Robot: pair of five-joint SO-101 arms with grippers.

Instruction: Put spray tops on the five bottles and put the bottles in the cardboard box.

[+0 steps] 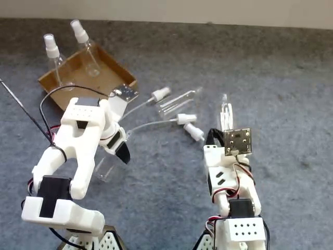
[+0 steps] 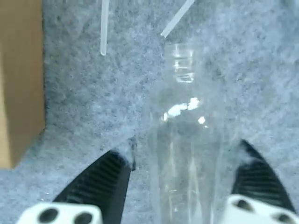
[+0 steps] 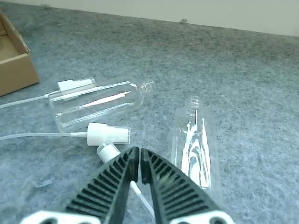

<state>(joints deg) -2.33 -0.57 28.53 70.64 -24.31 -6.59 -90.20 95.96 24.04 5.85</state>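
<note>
**One capless bottle (image 2: pixel 180 93) lies inside the left gripper (image 2: pixel 182 156)**

Its jaws stand spread on either side. The bottle's long axis runs straight away from them along the carpet (image 1: pixel 291 78), neck toward the loose spray tops (image 1: pixel 186 119). The right gripper (image 3: pixel 140 151), pressed together, sits just beside one spray top (image 3: pixel 108 150).

Under me lies a grey carpet-like cover (image 1: pixel 291 94), coarse and mottled, running over the whole table from the near edge to the far one. Beyond its far edge a pale, plain wall (image 1: pixel 208 9) runs left to right. Where they meet sits a small dark speck (image 3: pixel 183 20); I cannot tell what it is.
</note>
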